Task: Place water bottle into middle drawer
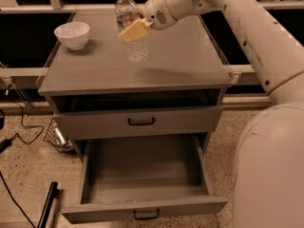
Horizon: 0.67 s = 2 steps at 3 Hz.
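The water bottle (135,46), clear and ribbed with a white cap, is upright over the back middle of the cabinet top, its base just off the surface. My gripper (130,29) is shut on the water bottle around its middle, reaching in from the right. One tan finger pad (133,31) crosses the front of the bottle; the other is hidden behind it. The middle drawer (142,175) is pulled out wide below, with a bare grey floor and a black handle (146,215) on its front panel.
A white bowl (72,34) stands on the cabinet top (180,61) at the back left. A shut grey drawer front with a black handle (141,121) sits above the open drawer. My white arm and base (270,141) fill the right side. Cables lie on the floor at left.
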Each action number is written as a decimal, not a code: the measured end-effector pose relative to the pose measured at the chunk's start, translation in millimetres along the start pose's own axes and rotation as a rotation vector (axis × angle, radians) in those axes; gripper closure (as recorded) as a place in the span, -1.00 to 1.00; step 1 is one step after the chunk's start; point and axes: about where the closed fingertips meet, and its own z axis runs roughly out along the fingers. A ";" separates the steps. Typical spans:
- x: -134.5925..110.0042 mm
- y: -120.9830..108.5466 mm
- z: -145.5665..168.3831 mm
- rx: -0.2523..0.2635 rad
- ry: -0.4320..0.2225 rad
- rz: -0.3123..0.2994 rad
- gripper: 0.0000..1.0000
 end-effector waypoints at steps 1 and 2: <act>-7.4 20.6 -31.2 0.020 0.077 -0.027 1.00; -15.1 59.2 -63.0 0.058 0.190 -0.086 1.00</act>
